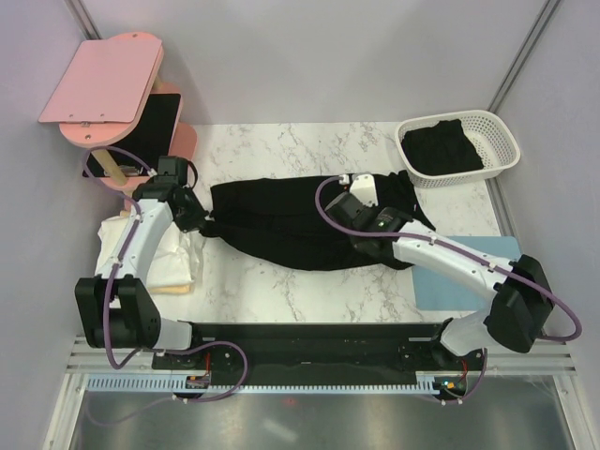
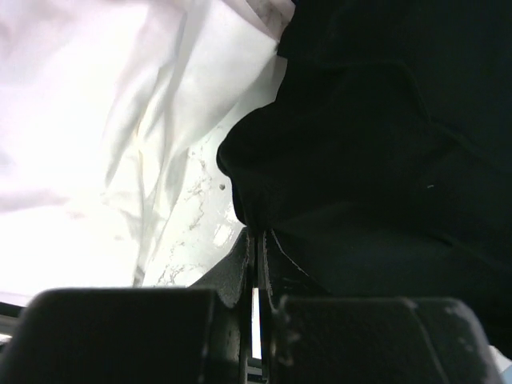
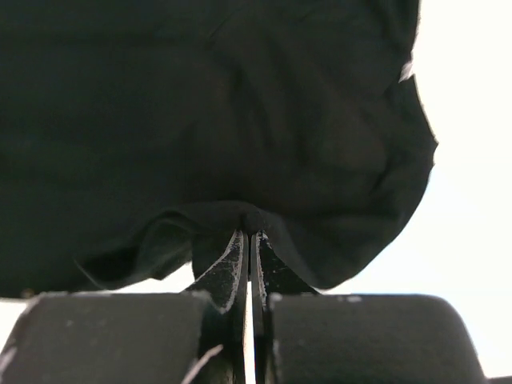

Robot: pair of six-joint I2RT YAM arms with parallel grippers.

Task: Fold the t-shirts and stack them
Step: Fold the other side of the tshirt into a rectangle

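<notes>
Currently | black t-shirt [image 1: 281, 230]: crumpled, stretched sideways across marble table [image 1: 281, 300]

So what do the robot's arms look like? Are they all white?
Not all white. The left arm and right arm have smooth white tubes joined by chunky black joints, and a thin purple cable loops along each. The left hand and right hand each have two flat black fingers with scuffed, greyish edges.
</notes>
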